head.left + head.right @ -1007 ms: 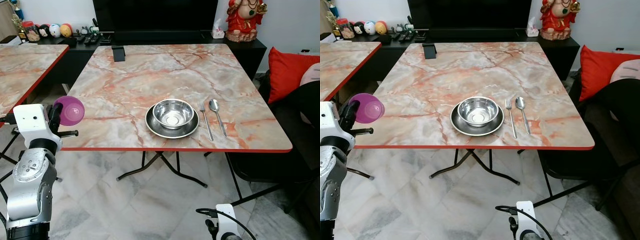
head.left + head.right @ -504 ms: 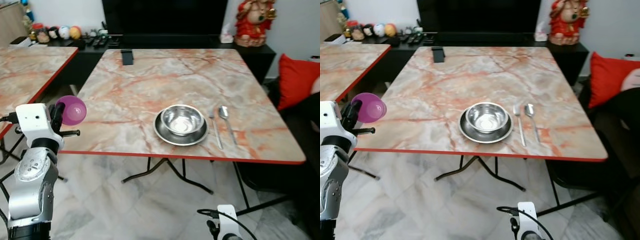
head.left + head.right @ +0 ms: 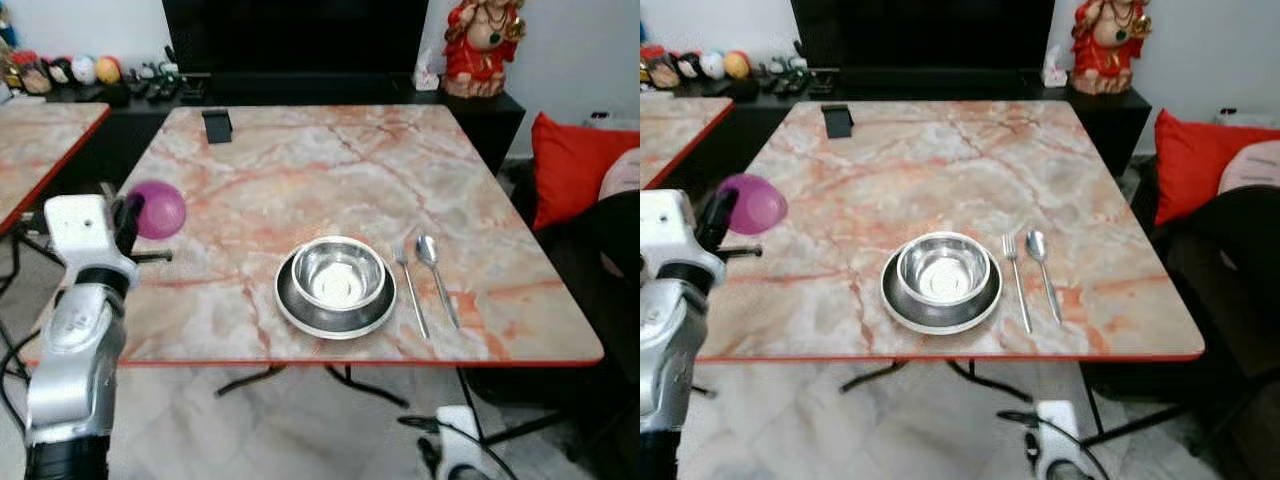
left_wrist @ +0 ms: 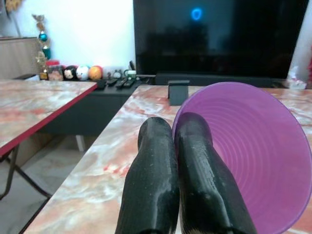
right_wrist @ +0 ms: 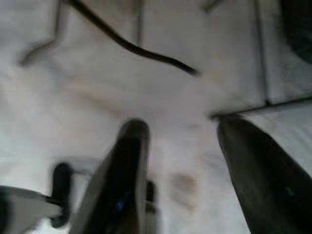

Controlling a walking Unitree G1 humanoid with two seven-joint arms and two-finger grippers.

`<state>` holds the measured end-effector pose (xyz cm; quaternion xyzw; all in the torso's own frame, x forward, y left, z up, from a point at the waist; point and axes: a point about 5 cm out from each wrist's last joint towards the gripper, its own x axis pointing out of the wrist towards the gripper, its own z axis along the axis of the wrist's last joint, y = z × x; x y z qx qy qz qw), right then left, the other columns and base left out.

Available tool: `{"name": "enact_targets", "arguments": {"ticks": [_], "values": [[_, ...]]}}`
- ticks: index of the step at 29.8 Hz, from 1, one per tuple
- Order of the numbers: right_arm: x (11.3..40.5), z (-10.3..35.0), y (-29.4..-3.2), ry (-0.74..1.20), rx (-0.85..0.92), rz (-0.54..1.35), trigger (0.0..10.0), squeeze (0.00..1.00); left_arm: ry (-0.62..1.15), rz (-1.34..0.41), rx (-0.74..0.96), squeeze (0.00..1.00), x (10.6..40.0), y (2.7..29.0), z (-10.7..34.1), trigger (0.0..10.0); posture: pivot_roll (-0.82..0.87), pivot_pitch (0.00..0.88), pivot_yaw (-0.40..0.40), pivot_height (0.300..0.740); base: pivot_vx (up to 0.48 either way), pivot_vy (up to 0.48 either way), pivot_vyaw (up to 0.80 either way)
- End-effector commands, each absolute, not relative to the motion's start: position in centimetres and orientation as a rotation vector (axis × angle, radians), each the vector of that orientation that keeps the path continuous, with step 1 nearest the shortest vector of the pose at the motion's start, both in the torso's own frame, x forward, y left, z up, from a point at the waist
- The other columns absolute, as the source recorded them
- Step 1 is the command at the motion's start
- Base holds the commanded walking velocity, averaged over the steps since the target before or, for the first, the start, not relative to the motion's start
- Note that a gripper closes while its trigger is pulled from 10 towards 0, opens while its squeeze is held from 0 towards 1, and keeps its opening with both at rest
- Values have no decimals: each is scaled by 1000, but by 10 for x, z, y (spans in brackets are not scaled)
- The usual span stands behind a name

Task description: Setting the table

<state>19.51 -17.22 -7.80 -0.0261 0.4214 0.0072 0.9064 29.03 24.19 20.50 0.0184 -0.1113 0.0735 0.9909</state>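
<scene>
Second desk (image 3: 45, 135): far left, marble top with red edge, cut off by the frame.

Shelf (image 3: 90, 90): black, behind both desks; small round toys (image 3: 80, 70) on it, too small to tell apart.

Left arm (image 3: 75, 360): silver, raised at the main desk's left edge.

Left jaws (image 4: 175, 146): closed together on the rim of the cup; the two black fingers (image 4: 151, 185) lie side by side, one inside the cup and one outside, the cup's wall between them.

Cup (image 3: 157, 209): purple, ribbed inside, held tilted on its side above the left part of the desk, mouth toward the wrist camera. Its lower rim is cut off in the wrist view.

Desk (image 3: 330, 160): square, pink-orange marble, red edge. Its legs are mostly hidden under the top.

Black holder (image 3: 216, 124): small, at the far left of the desk; what it is cannot be told.

Plate (image 3: 335, 305): steel, near the front edge, centre.

Bowl (image 3: 338, 274): steel, standing on the plate.

Fork (image 3: 410, 290): just right of the plate.

Spoon (image 3: 436, 275): just right of the fork, parallel, apart from it.

Right jaws (image 5: 180, 161): hanging low over the tiled floor (image 5: 161, 92), wide open, holding nothing; blurred.

Statue (image 3: 475, 45): red, on the shelf at the far right.

Cushion (image 3: 570, 165): red, right of the desk, partly cut off.
</scene>
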Motion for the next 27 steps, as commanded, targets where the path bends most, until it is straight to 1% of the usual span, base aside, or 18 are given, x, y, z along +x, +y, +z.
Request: {"name": "enact_targets", "arguments": {"ticks": [1,11,27], "values": [[191,-80,-181,887,-64,-6,10000,0,-251,135,33,0,290,241,212,10000,-42,0,13,740,0,0,0],[191,-79,-181,890,-63,0,10000,0,-241,136,63,0,291,245,213,10000,-37,0,10,740,0,0,0],[191,-79,-182,890,-64,5,10000,0,-240,137,64,0,291,243,213,10000,-38,0,8,740,0,-293,0]]}}
